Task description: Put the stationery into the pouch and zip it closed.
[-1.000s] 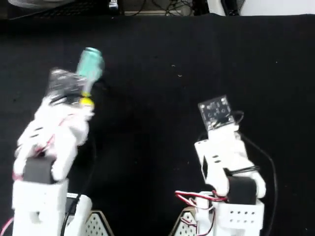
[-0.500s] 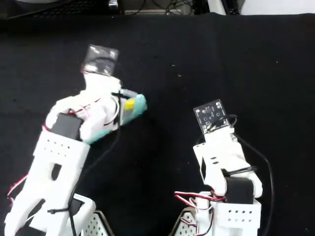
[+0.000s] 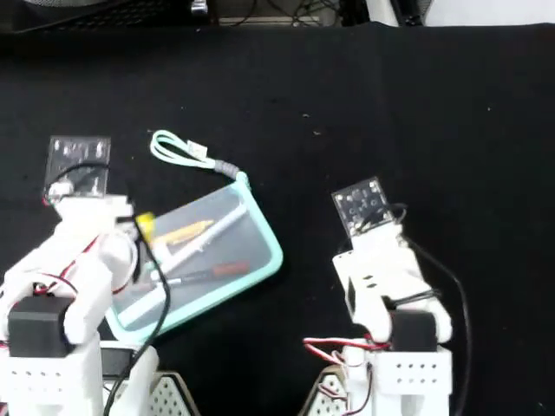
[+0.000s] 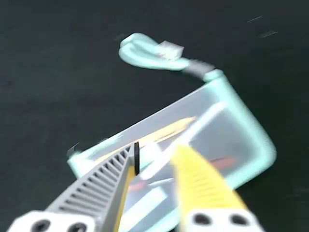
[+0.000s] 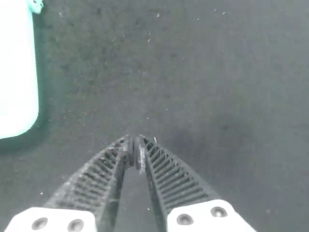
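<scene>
A clear pouch with a teal rim (image 3: 258, 234) lies flat on the black table, a bit left of centre. Its teal wrist loop (image 3: 171, 147) trails toward the back. Inside it I see a yellow pencil (image 3: 184, 231), a white pen (image 3: 208, 232) and a red-and-dark pen (image 3: 208, 274). My left gripper (image 3: 139, 232) is at the pouch's left end. In the left wrist view it (image 4: 154, 152) stands open just above the pouch (image 4: 241, 130), the grey and yellow fingers apart with nothing held. My right gripper (image 5: 134, 145) is shut and empty over bare cloth, right of the pouch's edge (image 5: 17, 72).
The black cloth (image 3: 416, 113) covers the whole table, with bare room at the back and right. Cables and equipment (image 3: 260, 10) line the far edge. Both arm bases (image 3: 381, 373) stand at the near edge.
The left arm carried the pouch through the air, swung right, then pulled back left. The pouch now lies flat on the table, let go. The right arm shifted slightly left.
</scene>
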Tool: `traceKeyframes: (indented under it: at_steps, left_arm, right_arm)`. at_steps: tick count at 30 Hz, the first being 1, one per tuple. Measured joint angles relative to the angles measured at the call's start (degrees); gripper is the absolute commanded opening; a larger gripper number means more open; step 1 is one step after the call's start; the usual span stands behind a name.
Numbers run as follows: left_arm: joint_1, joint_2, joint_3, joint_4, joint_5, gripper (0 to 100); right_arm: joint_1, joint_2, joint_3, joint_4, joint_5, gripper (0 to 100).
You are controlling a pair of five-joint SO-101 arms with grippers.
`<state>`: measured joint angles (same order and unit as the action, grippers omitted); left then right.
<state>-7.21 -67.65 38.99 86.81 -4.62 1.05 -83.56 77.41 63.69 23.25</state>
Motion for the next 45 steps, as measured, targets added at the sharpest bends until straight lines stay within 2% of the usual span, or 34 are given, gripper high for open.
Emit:
traceKeyframes:
  at_steps: [2,5,10,14,19,26,32,37,41,45]
  left_arm:
    - [-4.4,-3.69,8.0,-1.05,-2.73,6]
    - [-8.88,-10.81,17.49,-1.67,-3.6,6]
    - [-11.6,-24.88,29.36,-3.69,-3.6,6]
    - [-11.87,-35.43,38.68,-5.89,-4.13,6]
    - [-11.87,-35.16,48.0,-9.49,-4.13,6]
    - [-11.87,-36.48,52.22,-10.81,-1.93,6]
    - [-12.13,-36.48,57.23,-16.44,-1.67,6]
    - [-12.13,-36.48,57.23,-15.12,-1.67,6]
    - [-16.62,-36.48,57.23,-15.03,2.46,6]
    - [-18.11,-36.48,57.23,-15.03,6.77,6]
  right_arm:
    - [0.0,0.0,3.34,-2.2,-1.32,1.8]
    - [0.0,0.0,6.68,-4.75,-7.91,1.8]
    - [0.0,0.0,10.9,-8.35,-18.29,1.6]
    - [0.0,0.0,16.18,-10.64,-19.16,1.7]
    - [0.0,0.0,18.46,-10.99,-19.52,1.5]
    - [0.0,0.0,18.46,-10.99,-19.52,1.5]
    - [0.0,0.0,18.46,-10.99,-19.52,1.5]
    - [0.0,0.0,18.46,-10.99,-19.52,1.5]
    - [-0.09,0.0,18.46,-10.99,-19.52,1.5]
    - [-0.09,0.0,18.46,-10.99,-19.52,1.5]
